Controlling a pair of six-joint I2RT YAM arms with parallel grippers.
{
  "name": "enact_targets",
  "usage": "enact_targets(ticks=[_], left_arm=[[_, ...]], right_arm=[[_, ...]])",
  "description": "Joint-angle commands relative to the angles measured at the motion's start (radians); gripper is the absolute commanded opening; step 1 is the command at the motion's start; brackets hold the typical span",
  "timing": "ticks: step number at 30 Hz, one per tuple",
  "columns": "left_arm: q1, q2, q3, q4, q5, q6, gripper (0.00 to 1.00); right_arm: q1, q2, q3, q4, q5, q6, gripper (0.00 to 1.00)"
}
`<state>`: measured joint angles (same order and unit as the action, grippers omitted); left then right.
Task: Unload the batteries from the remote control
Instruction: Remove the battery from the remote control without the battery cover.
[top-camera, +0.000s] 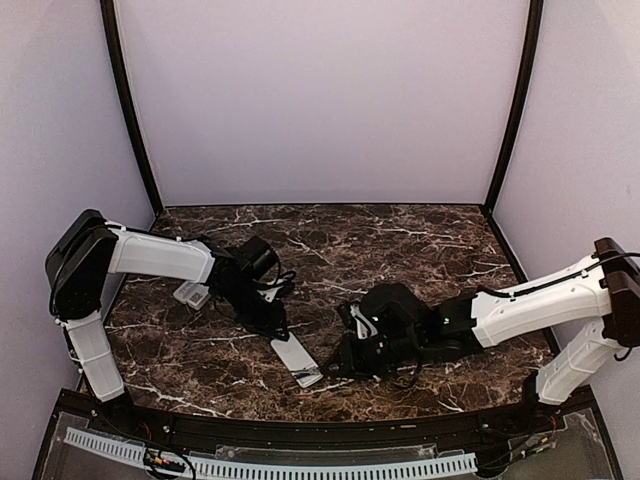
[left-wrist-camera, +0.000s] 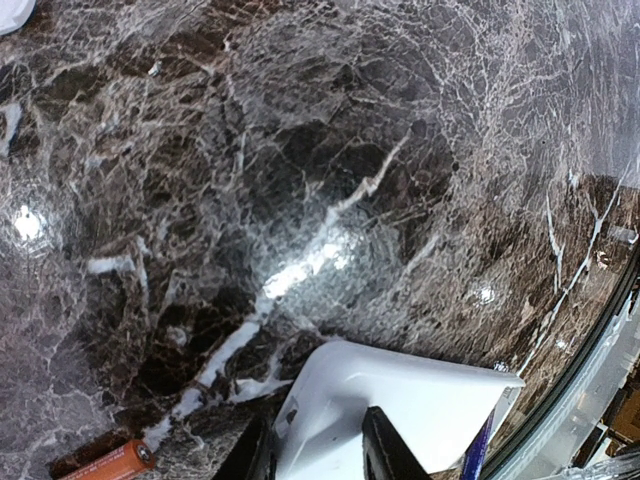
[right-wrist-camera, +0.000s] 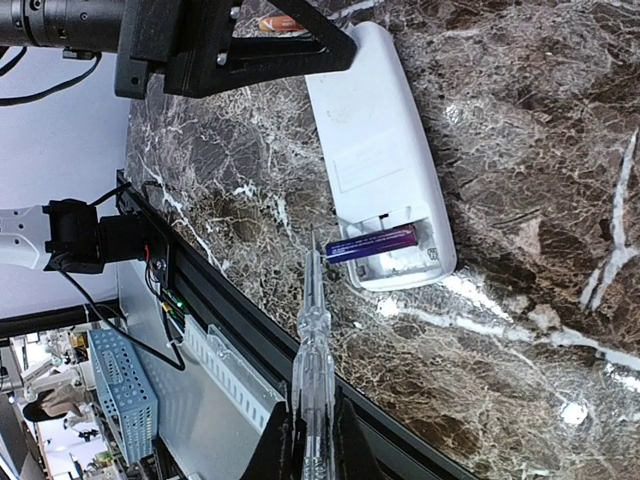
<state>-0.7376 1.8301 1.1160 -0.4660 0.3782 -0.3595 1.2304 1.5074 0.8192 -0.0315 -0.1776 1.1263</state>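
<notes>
Right wrist view: a white remote lies on a dark marble surface, its open bay at the 5 o'clock end. 1 purple battery sits in the bay, and the slot beside it looks empty. 1 orange battery lies loose near the remote's other end. The left tool is clamped on that 11 o'clock end. The right tool, at 6 o'clock, is closed on a clear pick. The pick's tip is just beside the purple battery's end.

Risks:
- The tip may skid off the round cell.
- A hard pry could swing the remote, which is gripped at 1 end only.
- A freed battery could roll over the surface's near edge, close by.
</notes>
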Motion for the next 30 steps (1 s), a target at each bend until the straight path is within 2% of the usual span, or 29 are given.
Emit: enact_targets(ticks=[1, 8, 14, 23, 30], left_arm=[[-0.003, 0.008, -0.003, -0.031, 0.001, 0.005, 0.29], [-0.003, 0.008, -0.004, -0.032, 0.002, 0.005, 0.29], [-0.003, 0.007, -0.002, -0.033, 0.003, 0.005, 0.29], [-0.003, 0.009, -0.003, -0.031, 0.001, 0.005, 0.29], [-0.003, 0.01, -0.003, -0.032, 0.001, 0.006, 0.29]], right_arm=[[0.004, 0.015, 0.031, -0.001, -0.012, -0.03, 0.0], [0.007, 0.014, 0.036, -0.015, -0.005, -0.031, 0.0], [0.01, -0.044, 0.022, -0.048, 0.059, -0.025, 0.0], [0.007, -0.135, 0.02, -0.202, 0.171, -0.024, 0.0], [0.007, -0.129, 0.005, -0.25, 0.166, -0.024, 0.0]])
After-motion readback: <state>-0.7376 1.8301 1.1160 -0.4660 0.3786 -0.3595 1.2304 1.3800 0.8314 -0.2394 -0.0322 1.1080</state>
